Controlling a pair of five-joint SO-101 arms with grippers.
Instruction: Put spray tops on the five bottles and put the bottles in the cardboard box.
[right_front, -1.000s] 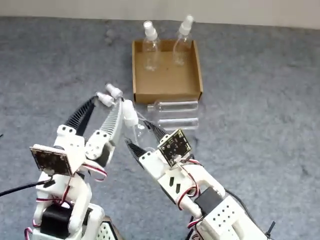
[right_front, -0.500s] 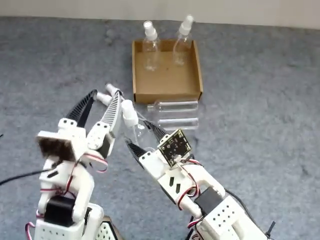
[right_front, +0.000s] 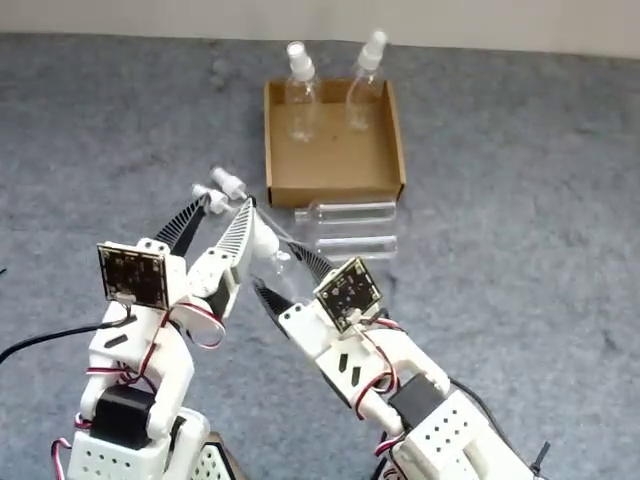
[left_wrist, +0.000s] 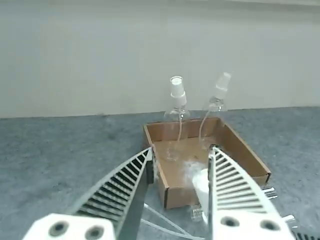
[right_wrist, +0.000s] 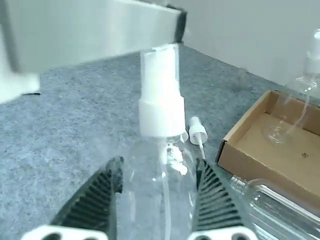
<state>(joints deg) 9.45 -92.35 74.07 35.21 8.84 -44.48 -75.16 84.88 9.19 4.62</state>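
My right gripper (right_front: 277, 268) is shut on a clear upright bottle (right_wrist: 160, 200) with a white spray top (right_wrist: 160, 110) on its neck. My left gripper (right_front: 228, 205) stands open just above and to the left, one finger close beside that spray top (left_wrist: 201, 182). The cardboard box (right_front: 335, 185) holds two upright bottles with spray tops (right_front: 300, 85) (right_front: 365, 80). Two uncapped bottles (right_front: 345, 212) (right_front: 355, 246) lie in front of the box. Two loose spray tops (right_front: 226, 182) (right_front: 206, 194) lie left of the box, by the left gripper's tips.
Grey carpet covers the table, with open room right of the box and at the far left. A pale wall runs along the back edge. The two arms stand close together at the front.
My left arm's wrist has swung to the right, bringing its open fingers closer to the spray top. The right gripper and its bottle have stayed put.
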